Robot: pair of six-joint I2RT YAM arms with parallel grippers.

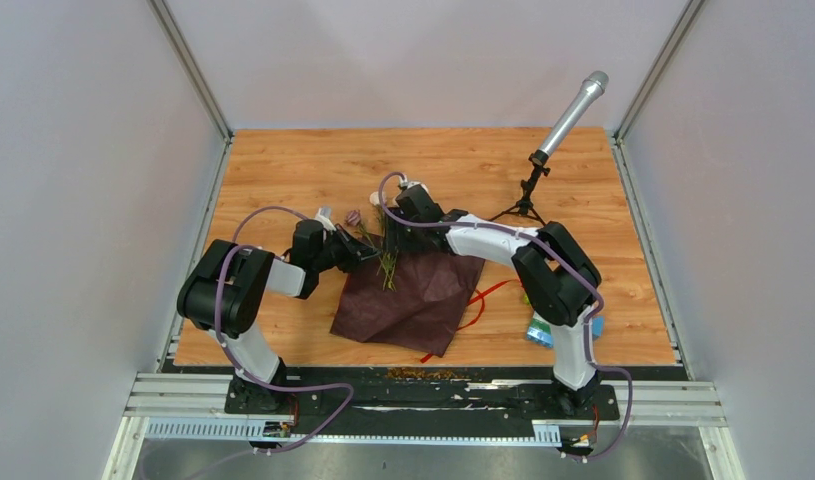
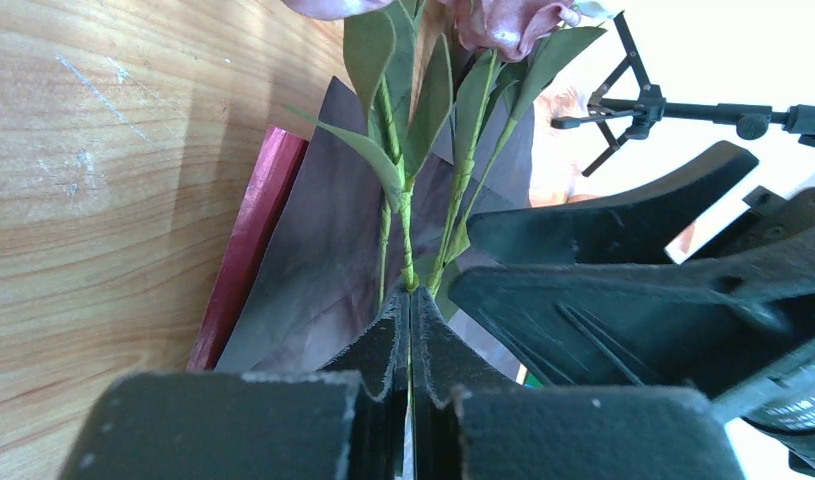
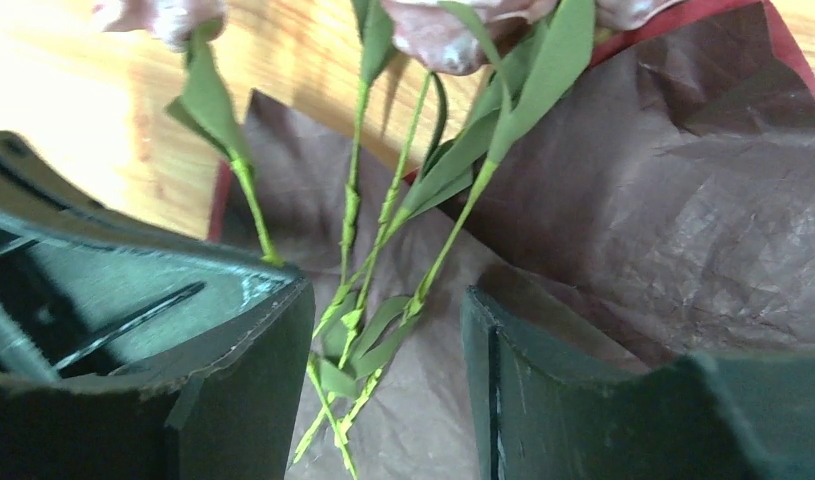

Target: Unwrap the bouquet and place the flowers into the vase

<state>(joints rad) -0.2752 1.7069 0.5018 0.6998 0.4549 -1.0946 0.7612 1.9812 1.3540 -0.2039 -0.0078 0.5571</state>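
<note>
The bouquet is undone. Its maroon wrapping paper lies spread flat on the table, with the red ribbon loose at its right edge. The flowers lie across the paper's far edge, heads toward the back. My left gripper is shut on one thin green stem and comes in from the left. My right gripper is open, straddling the other stems just above the paper; in the top view this right gripper sits over the flowers. I cannot make out the vase in any view.
A microphone on a small tripod stands at the back right. A colourful brick stack sits by the right arm's elbow. Brown crumbs lie along the table's front edge. Grey walls close in both sides.
</note>
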